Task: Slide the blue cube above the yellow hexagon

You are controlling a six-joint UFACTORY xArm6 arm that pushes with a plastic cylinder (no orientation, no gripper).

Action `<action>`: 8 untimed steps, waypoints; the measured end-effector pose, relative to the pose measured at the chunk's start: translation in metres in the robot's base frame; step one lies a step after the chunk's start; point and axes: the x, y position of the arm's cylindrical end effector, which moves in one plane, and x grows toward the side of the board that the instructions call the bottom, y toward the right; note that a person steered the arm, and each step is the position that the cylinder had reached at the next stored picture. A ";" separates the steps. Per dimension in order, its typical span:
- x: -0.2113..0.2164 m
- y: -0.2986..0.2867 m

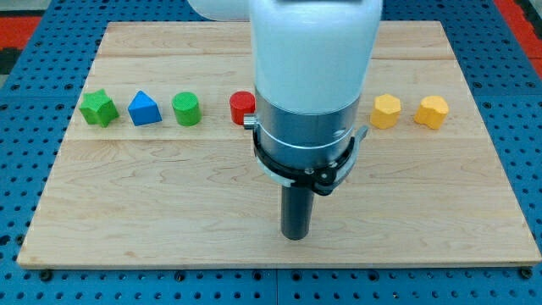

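My tip point(295, 238), a bare rod, stands below the red cylinder point(241, 106); blue block point(144, 109) points peak-first to the view's top.

You have a pale wooden board point(169, 195) on a blue pegboard point(25, 169), carrying two green blocks point(98, 108) point(186, 109), a blue block point(144, 109), a red block point(242, 107) and two yellow blocks point(386, 111) point(432, 112).

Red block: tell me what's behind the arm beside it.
The red block is partly covered by the arm. Anything else between it and the yellow blocks is hidden. My tip sits below the row.
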 end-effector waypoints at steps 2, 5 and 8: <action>-0.018 0.003; -0.118 0.012; -0.230 0.060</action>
